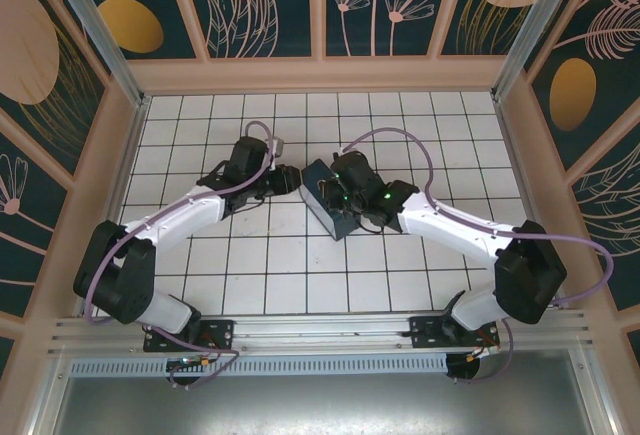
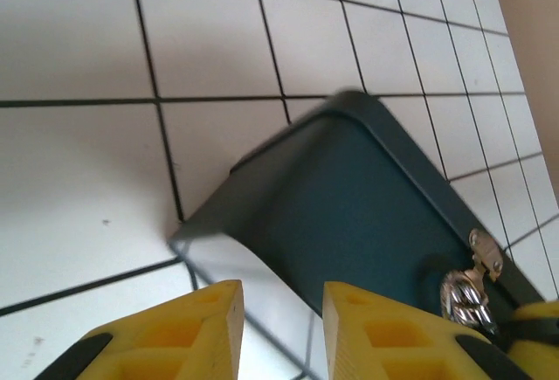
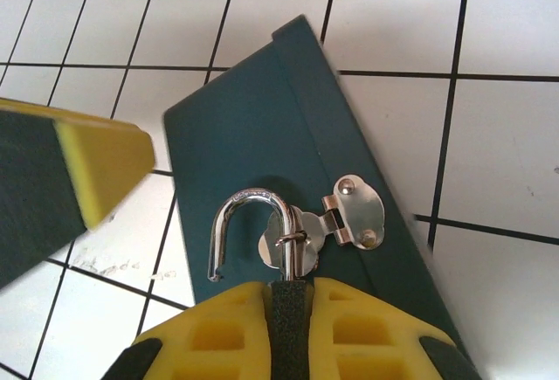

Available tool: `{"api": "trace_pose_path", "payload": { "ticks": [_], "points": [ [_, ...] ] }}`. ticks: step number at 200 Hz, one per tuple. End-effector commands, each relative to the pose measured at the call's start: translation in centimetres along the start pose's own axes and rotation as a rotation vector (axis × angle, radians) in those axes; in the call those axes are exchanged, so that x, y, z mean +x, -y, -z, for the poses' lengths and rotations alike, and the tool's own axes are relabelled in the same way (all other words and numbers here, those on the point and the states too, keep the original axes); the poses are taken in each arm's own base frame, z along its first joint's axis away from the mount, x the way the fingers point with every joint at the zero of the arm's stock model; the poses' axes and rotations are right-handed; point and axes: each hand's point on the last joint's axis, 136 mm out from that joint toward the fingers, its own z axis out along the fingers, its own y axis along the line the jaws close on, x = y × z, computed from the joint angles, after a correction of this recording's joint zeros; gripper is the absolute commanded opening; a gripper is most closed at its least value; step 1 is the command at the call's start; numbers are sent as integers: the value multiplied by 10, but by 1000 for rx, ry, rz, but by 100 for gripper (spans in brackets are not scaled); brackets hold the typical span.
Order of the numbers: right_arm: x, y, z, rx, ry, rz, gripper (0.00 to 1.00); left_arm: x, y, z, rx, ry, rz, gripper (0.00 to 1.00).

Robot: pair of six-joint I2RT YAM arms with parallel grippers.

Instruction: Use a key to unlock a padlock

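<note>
Chrome shackle of small metal padlock [image 3: 251, 223] hooked through silver hasp [image 3: 354, 214] on dark teal box [image 3: 262, 127], lower centre of right wrist view, body pinched in closed yellow right claw [image 3: 289, 293]. Part-open left claw [image 2: 281, 300] at bottom of its view, holding nothing visible. Risk: sideways tug twisting hasp or dragging box across tiled worktop [image 3: 515, 39].

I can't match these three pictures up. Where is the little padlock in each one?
Top view: hidden under the right jaws, at the dark box near the centre.
Left wrist view: lower right, a blurred silvery bit at the box's edge, probably the padlock.
Right wrist view: bottom centre, the padlock with its silver shackle rising from the shut right jaws.
Shared landmark: the dark box.
</note>
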Motion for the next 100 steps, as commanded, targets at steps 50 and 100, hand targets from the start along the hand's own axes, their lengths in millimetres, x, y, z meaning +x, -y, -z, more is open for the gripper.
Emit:
{"api": "trace_pose_path", "payload": {
  "ticks": [50, 100],
  "points": [
    [16, 16, 33, 17, -70, -33, 0, -12, 3, 6, -80, 42, -2, 33],
    [19, 6, 53, -107, -122, 60, 0, -47, 28, -19, -88, 36, -168, 55]
  ]
}}
